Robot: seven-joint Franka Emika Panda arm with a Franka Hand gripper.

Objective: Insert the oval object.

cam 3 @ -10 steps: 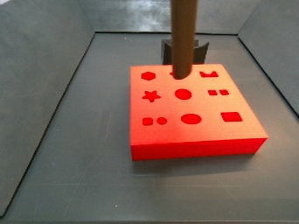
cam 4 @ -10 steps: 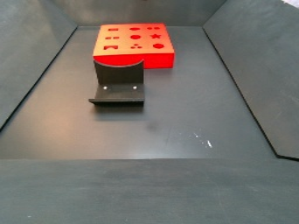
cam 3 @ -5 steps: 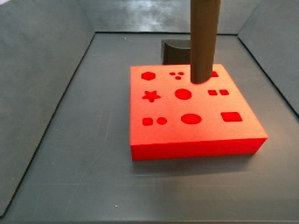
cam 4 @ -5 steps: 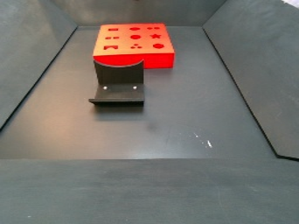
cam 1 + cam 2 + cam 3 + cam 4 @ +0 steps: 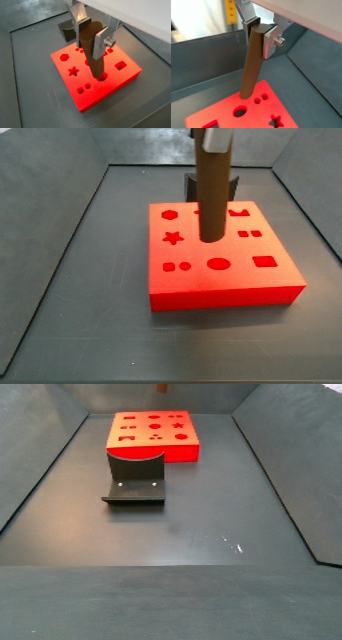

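— Wrist views first: going left to right, we see the red block point(image 5: 93, 80) on the counter point(image 5: 27, 100), then our hand point(image 5: 93, 31) above it, clenched on the oval object point(image 5: 93, 50), which hangs upright with its lower end over the holes.

— Agreed. A side view shows the oval object point(image 5: 213, 193) standing over the block's point(image 5: 221, 268) middle, with the fixture point(image 5: 227, 183) behind. Is it lined up?

— We cannot tell. If its tip sits off the oval hole or is turned wrongly, pushing down could jam it on the rim or tilt it between the fingers point(image 5: 271, 41).
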